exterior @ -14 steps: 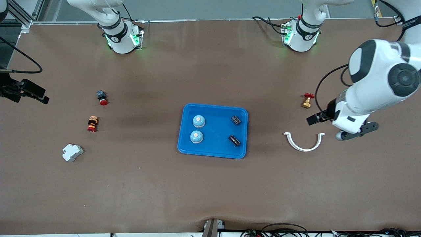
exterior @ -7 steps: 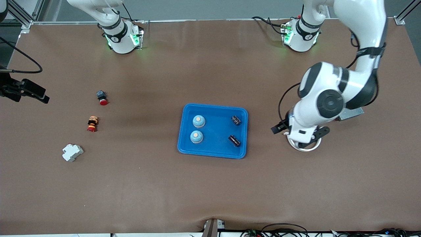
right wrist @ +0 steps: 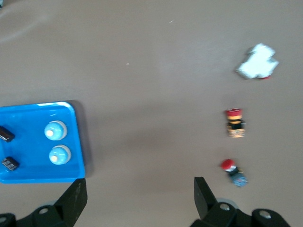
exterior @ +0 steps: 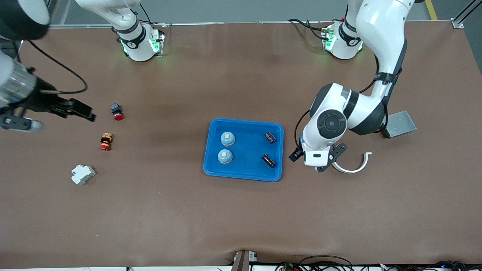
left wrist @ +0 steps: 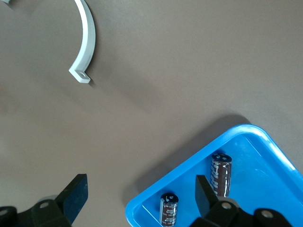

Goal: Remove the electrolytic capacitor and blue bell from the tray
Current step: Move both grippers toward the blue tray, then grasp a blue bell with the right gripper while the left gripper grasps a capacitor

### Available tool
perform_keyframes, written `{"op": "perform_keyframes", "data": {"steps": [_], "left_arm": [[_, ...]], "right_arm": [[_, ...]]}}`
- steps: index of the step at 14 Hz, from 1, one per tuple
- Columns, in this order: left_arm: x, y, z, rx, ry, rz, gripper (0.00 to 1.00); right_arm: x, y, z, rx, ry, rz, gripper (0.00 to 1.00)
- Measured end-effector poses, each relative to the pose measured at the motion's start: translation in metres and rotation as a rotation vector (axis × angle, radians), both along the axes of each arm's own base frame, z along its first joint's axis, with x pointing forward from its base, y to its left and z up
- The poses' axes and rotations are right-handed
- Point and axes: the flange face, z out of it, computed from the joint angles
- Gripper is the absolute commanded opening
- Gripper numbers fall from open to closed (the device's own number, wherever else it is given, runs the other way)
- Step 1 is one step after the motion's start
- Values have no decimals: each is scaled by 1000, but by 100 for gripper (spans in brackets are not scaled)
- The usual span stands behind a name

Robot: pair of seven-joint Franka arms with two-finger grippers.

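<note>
A blue tray (exterior: pixel 244 172) lies mid-table. In it stand two light blue bells (exterior: pixel 227 138) (exterior: pixel 224 156), and two dark capacitors (exterior: pixel 270 137) (exterior: pixel 268 160) lie on the side toward the left arm. My left gripper (exterior: pixel 294 156) hangs open over the tray's edge at that side. In the left wrist view its midpoint (left wrist: pixel 139 197) falls by the tray's corner (left wrist: pixel 142 203), with one capacitor (left wrist: pixel 169 208) between the fingers and the other (left wrist: pixel 220 174) close by. My right gripper (exterior: pixel 83 113) hangs open and empty over bare table near a red push button.
A red push button (exterior: pixel 117 111), an orange and red part (exterior: pixel 106 141) and a white block (exterior: pixel 83 174) lie toward the right arm's end. A white curved clip (exterior: pixel 354 167) and a grey metal box (exterior: pixel 400 124) lie toward the left arm's end.
The left arm has swung from its end of the table, over the white clip, to the tray's edge. The right arm has come in toward the red push button. Both grippers have stayed open.
</note>
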Motion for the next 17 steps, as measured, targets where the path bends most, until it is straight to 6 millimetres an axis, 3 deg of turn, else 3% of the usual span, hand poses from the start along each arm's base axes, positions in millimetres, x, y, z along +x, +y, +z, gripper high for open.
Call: {"op": "perform_keyframes", "data": {"steps": [1, 5, 9, 13, 17], "left_arm": [[0, -9, -3, -13, -23, -1, 100], [-4, -39, -15, -37, -77, 91, 100], [9, -50, -24, -66, -88, 149, 100], [10, -70, -38, -105, -109, 164, 100], [6, -82, -54, -115, -117, 181, 100]], "right_arm": [[1, 23, -28, 6, -18, -22, 100], [-11, 113, -91, -6, -29, -101, 100], [-17, 197, -164, -45, -17, -161, 100], [-23, 252, -236, -56, -13, -221, 100], [-31, 299, -280, -74, 1, -273, 100]]}}
